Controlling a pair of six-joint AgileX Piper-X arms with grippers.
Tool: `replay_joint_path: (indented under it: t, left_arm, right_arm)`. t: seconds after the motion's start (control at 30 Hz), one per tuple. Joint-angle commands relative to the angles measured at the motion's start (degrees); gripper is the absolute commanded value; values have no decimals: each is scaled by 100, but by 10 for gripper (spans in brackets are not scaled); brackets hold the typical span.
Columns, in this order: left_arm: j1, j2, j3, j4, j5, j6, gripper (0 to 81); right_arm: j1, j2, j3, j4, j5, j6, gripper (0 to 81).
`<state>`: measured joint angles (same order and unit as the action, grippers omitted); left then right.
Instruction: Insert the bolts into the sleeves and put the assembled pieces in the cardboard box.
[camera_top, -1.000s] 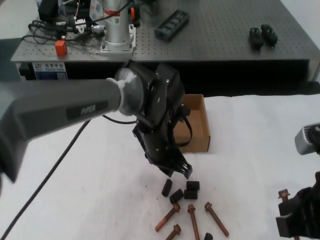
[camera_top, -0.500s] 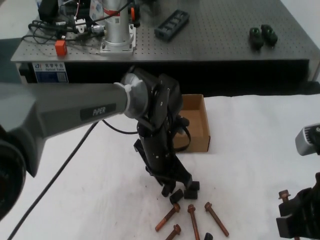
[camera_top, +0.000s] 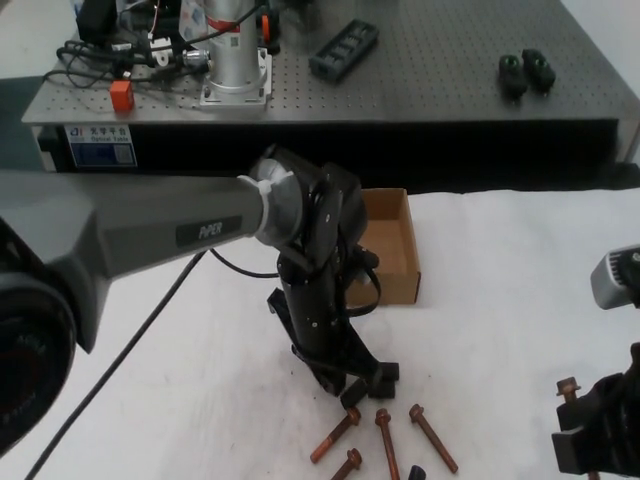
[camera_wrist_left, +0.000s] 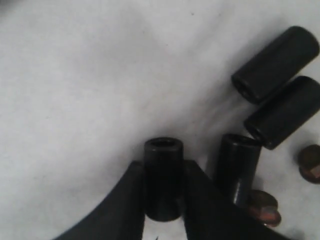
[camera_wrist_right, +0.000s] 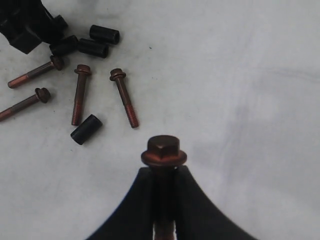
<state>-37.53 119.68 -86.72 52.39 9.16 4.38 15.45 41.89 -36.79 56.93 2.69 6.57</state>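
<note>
Presently: left gripper (camera_wrist_left: 164, 172), fingers clamped on one black sleeve (camera_wrist_left: 163, 150), bore end past the fingertips, just beside the loose sleeves (camera_wrist_left: 275, 65) on the white cloth, near the cardboard box (camera_top: 410, 240). Right gripper (camera_wrist_right: 163, 172), closed on a copper bolt (camera_wrist_right: 164, 150), well apart. Handling note: lift the sleeve clear of its neighbours, keep the bore exposed, and align shank with bore before pushing.
</note>
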Motion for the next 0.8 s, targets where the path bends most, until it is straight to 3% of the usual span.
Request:
replay_joint_path:
  t: [0.0, 0.13, 0.27, 0.37, 0.6, 0.77]
  left_arm:
    - [-3, 17, -44, -54, -103, 84, 1]
    - [-3, -526, -31, -143, -82, -18, 7]
    - [-3, -1819, 858, -892, 215, -437, 7]
    - [-3, -2941, 2084, -2269, 1164, -970, 7]
    - [-48, -4777, 4374, -4979, 3025, -1301, 7]
    - [-48, -5277, 4822, -5706, 3255, -1801, 7]
  right_arm:
    - [-26, -47, 4, -118, -29, 30, 31]
    - [-26, -47, 4, -463, -228, 30, 31]
    - [-9, -47, 106, -1666, -1165, 495, 31]
    - [28, -25, 393, -3306, -2033, 1308, 31]
    - [223, 585, 639, -6498, -2547, 3040, 31]
    - [435, 1141, 633, -7229, -2820, 3588, 31]
